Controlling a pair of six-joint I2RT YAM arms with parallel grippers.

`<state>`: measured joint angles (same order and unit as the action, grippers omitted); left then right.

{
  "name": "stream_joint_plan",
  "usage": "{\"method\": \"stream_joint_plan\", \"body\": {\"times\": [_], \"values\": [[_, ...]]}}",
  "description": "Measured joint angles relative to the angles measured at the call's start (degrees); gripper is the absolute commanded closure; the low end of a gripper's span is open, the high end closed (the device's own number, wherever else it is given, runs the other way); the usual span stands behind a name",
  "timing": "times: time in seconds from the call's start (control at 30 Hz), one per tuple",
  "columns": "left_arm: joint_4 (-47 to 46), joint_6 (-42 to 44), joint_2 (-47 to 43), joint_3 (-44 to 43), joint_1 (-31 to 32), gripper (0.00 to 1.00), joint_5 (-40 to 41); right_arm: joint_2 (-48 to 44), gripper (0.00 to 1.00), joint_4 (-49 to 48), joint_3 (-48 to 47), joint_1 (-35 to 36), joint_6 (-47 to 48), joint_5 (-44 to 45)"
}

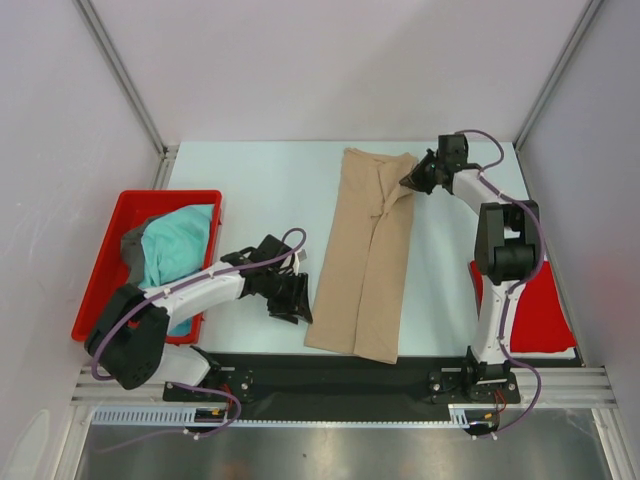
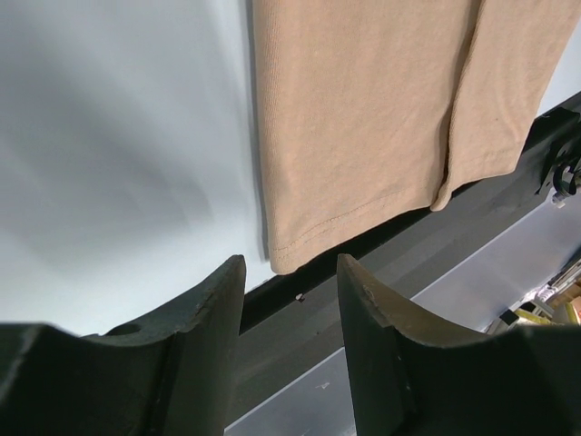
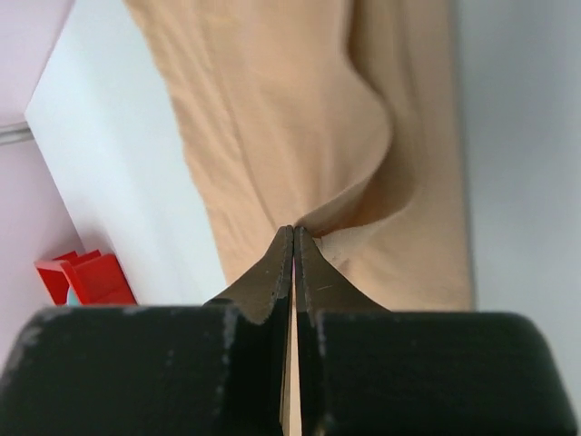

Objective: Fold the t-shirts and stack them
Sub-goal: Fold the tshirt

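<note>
Soft, light tan t-shirt [image 1: 360, 260], best taken at corners | right gripper [image 3: 293, 238] pinched shut on its far fold | left gripper [image 2: 290, 265] parted, empty, near hem

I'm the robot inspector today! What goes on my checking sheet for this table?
Surface: pale table, dark strip along its near edge.
Job's things: tan t-shirt folded into a long strip mid-table; teal t-shirt and dark grey t-shirt bunched in the red tray.
Clutter: red mat at the right edge.
Grippers: left gripper jaws open, empty, by the tan t-shirt's near corner; right gripper jaws shut on its far end.
Cables: purple cables looped along both arms.
Surroundings: pale walls, metal frame posts.
</note>
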<state>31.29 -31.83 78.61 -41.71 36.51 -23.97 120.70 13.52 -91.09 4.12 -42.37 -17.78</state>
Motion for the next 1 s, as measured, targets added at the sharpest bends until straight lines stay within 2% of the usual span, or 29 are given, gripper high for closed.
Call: {"method": "stream_joint_plan", "body": {"times": [0.2, 0.27, 0.4, 0.43, 0.53, 0.6, 0.67, 0.8, 0.93, 1.0], "values": [[0.0, 0.4, 0.2, 0.0, 0.0, 0.50, 0.1, 2.8, 1.00, 2.8, -8.2, 4.1, 2.6, 0.5], [0.1, 0.5, 0.2, 0.0, 0.0, 0.49, 0.3, 5.0, 0.96, 3.4, -11.6, 5.7, 3.7, 0.5], [0.2, 0.8, 0.5, 0.0, 0.0, 0.49, 0.5, 12.3, 0.79, 6.5, -20.7, 9.7, 6.8, -0.6], [0.2, 0.9, 0.5, 0.0, 0.0, 0.49, 0.5, 14.3, 0.71, 8.0, -23.4, 10.7, 8.0, -1.0], [0.7, 1.0, 0.6, 0.0, 0.0, 0.49, 0.9, 18.8, 0.61, 11.8, -29.6, 14.1, 13.3, -0.5], [1.0, 1.2, 0.6, 0.0, 0.0, 0.49, 1.2, 18.4, 0.54, 12.5, -28.3, 15.8, 15.9, -0.2], [1.0, 1.4, 0.6, 0.0, 0.0, 0.49, 1.4, 16.2, 0.52, 10.4, -23.8, 16.4, 17.0, -0.3], [1.0, 1.4, 0.6, 0.0, 0.0, 0.49, 1.4, 10.4, 0.50, 7.7, -15.1, 13.2, 15.4, 0.5], [0.9, 1.4, 0.8, 0.0, 0.0, 0.51, 1.3, 10.2, 0.45, 6.4, -17.4, 7.7, 12.2, 4.6], [0.5, 1.5, 0.9, 0.0, 0.0, 0.55, 1.3, 11.1, 0.44, 7.2, -21.0, 5.3, 10.8, 7.6]]}}
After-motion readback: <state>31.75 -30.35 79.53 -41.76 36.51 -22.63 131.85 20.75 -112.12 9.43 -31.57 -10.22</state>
